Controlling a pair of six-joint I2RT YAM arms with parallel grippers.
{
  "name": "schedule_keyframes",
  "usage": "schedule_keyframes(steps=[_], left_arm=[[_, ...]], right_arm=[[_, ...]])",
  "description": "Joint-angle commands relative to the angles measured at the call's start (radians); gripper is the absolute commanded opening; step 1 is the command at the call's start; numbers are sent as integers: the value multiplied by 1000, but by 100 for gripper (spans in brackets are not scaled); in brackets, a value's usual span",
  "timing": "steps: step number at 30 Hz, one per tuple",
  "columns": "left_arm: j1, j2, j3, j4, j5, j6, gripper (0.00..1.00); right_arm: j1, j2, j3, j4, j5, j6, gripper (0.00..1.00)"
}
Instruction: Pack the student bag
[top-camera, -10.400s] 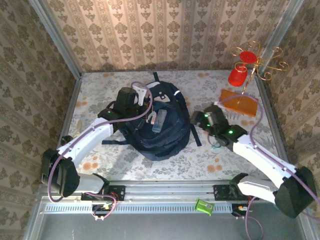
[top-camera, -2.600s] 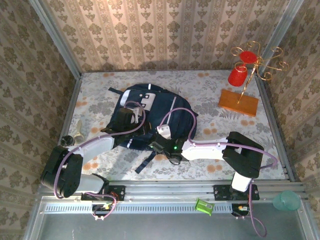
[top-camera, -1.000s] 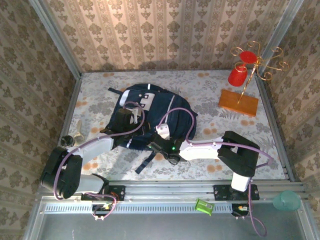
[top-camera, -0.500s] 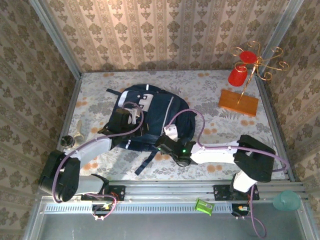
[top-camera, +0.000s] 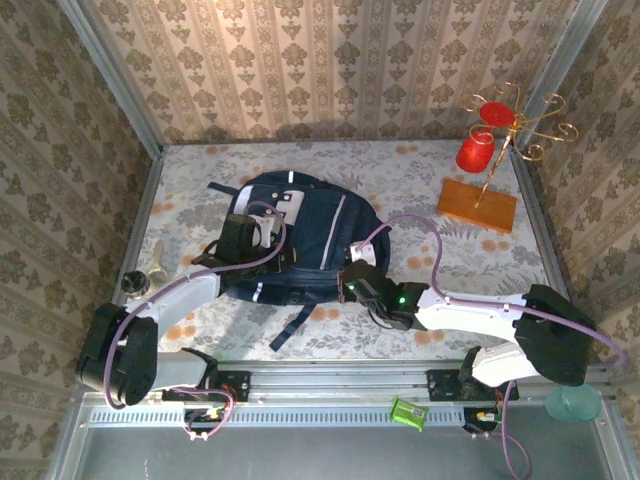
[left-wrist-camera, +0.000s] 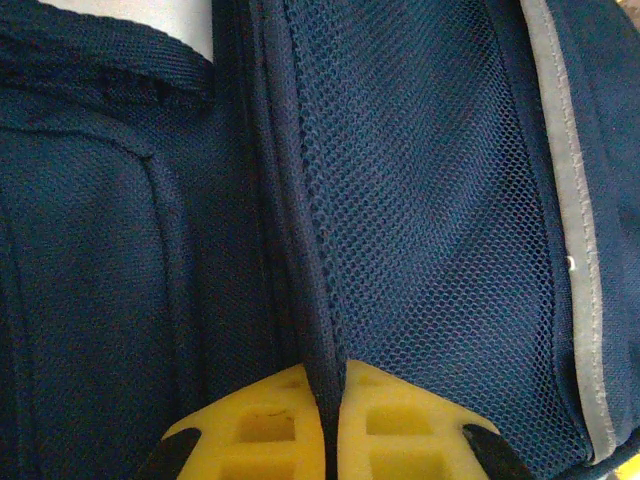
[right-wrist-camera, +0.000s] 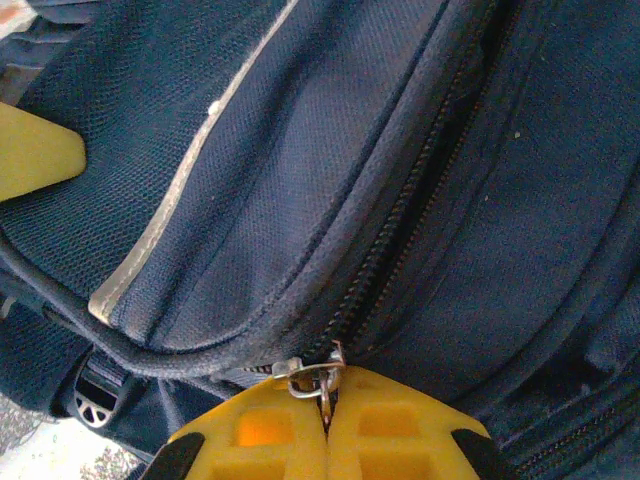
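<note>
The student bag (top-camera: 310, 225), a big dark navy backpack with pale piping, lies flat mid-table. My left gripper (top-camera: 262, 236) rests on the bag's left part. In the left wrist view its yellow fingers (left-wrist-camera: 262, 425) are shut on a ridge of navy fabric beside a mesh panel (left-wrist-camera: 440, 200). My right gripper (top-camera: 352, 274) is at the bag's near right edge. Its yellow fingers (right-wrist-camera: 395, 425) are shut on the metal zipper pull (right-wrist-camera: 318, 378) at the end of a dark zipper (right-wrist-camera: 400, 225).
A gold stand with a red cup (top-camera: 476, 150) on a wooden base (top-camera: 478, 205) stands at the back right. Small items (top-camera: 150, 272) lie by the left wall. A green piece (top-camera: 408, 412) and a teal cup (top-camera: 570, 402) sit near the front rail.
My right gripper has moved rightward along the bag's near edge while holding the zipper pull. The bag has shifted slightly to the left. The left gripper keeps its pinch.
</note>
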Motion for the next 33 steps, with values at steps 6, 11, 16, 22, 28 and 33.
schedule_keyframes(steps=[6, 11, 16, 22, 28, 33], left_arm=[[27, 10, 37, -119, -215, 100, 0], [28, 18, 43, -128, -223, 114, 0], [26, 23, 51, -125, -223, 125, 11], [-40, -72, 68, -177, -335, 176, 52], [-269, -237, -32, -53, -509, 415, 65], [-389, -245, -108, 139, -454, 655, 66]], right_arm=[[-122, -102, -6, -159, 54, -125, 0], [-182, -110, -4, -198, 33, -152, 0], [-192, -127, -10, -133, -107, -219, 0], [-193, -147, -15, -76, -252, -224, 0], [-193, -157, -3, -63, -309, -222, 0], [-192, -167, 2, -47, -344, -221, 0]])
